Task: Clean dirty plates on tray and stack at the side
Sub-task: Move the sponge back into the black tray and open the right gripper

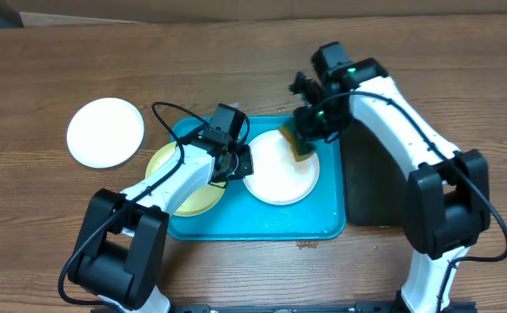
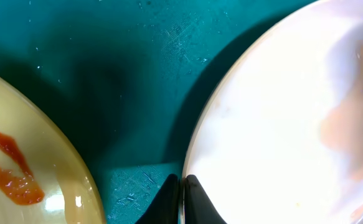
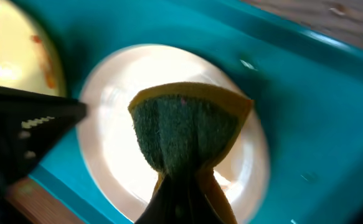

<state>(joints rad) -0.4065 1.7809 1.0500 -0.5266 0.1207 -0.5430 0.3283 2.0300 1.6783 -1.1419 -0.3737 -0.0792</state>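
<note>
- We see the tray [image 2: 137, 50] as scratched turquoise plastic.
- The white plate [image 2: 268, 137] looks smooth and glossy.
- At its nine o'clock, the yellow-green plate [image 2: 38, 168] shines likewise.
- The sponge [image 3: 184, 134] looks rough, fibrous.

Plates in and off the tray [image 1: 323, 222]
Inside, the left plate [image 1: 203, 200] lies beside the right plate [image 1: 279, 178], a sponge [image 1: 298, 146] held above the latter; the third plate [image 1: 105, 131] sits on the table [image 1: 44, 226], upper left.

1 yellow-green plate [image 1: 199, 202]: lay mostly hidden beneath the left arm [image 1: 162, 183]. 1 white plate [image 2: 274, 124]: was cropped by the left wrist view's edges; a sponge [image 3: 184, 127] masked its middle in the right wrist view.
</note>
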